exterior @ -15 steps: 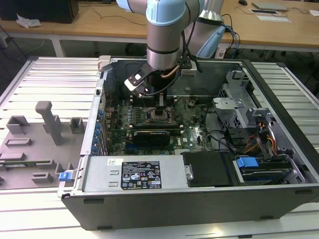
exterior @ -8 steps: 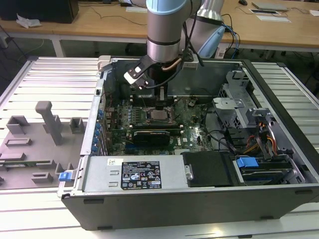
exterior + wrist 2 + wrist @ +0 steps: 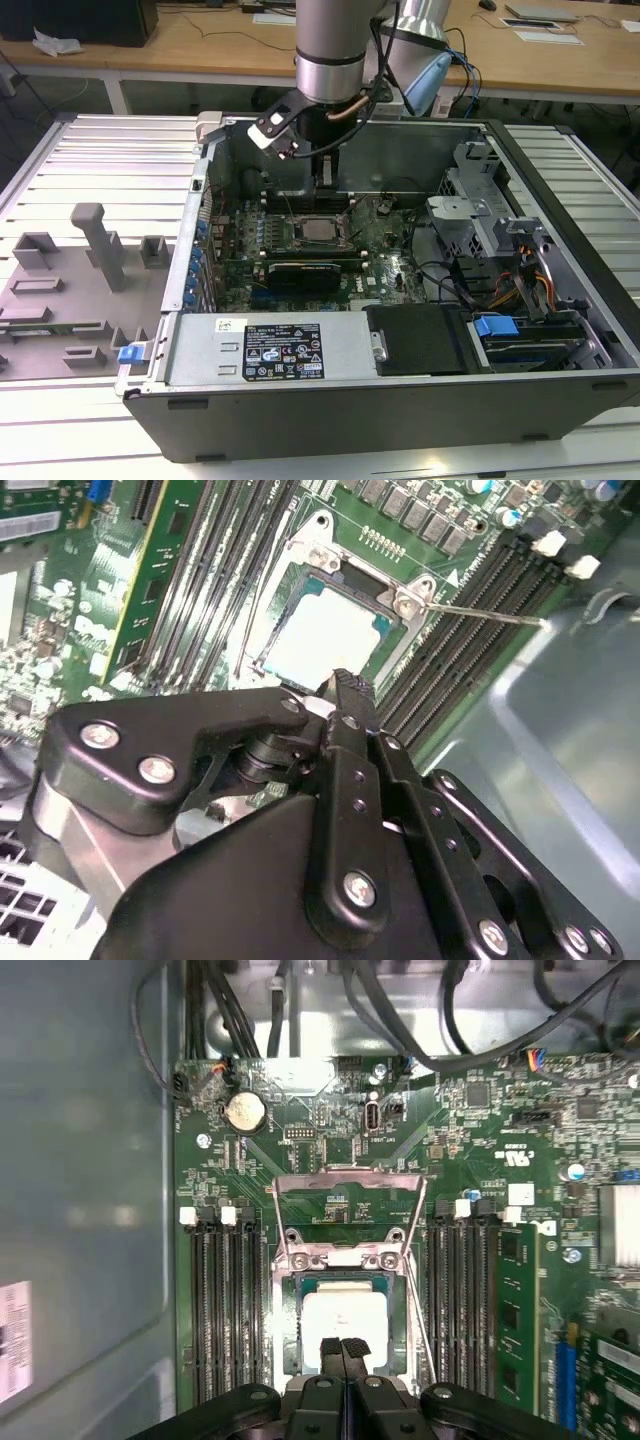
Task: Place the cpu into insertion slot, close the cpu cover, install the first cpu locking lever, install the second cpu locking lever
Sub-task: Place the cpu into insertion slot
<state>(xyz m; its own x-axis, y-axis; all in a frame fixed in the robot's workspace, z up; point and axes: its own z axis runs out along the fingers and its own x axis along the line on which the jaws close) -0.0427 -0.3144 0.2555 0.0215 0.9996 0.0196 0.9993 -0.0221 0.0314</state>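
Observation:
The cpu [image 3: 343,1312] lies flat in the insertion slot [image 3: 285,1330] on the green motherboard, its pale metal top showing in both wrist views [image 3: 322,635]. The cpu cover [image 3: 347,1188] is swung open and lies back beyond the socket hinge. A thin wire locking lever [image 3: 485,611] sticks out from the socket's side, unlatched. My gripper [image 3: 343,1348] is shut, fingertips pressed together with nothing between them, just over the chip's near edge [image 3: 345,687]. In the exterior view the gripper [image 3: 323,178] hangs inside the case above the cpu [image 3: 319,231].
Rows of black memory slots [image 3: 225,1310] flank the socket on both sides. A coin battery [image 3: 244,1111] and black cables [image 3: 400,1020] lie past the open cover. The case's metal wall [image 3: 90,1190] is close on one side. A drive cage [image 3: 480,230] stands at the exterior view's right.

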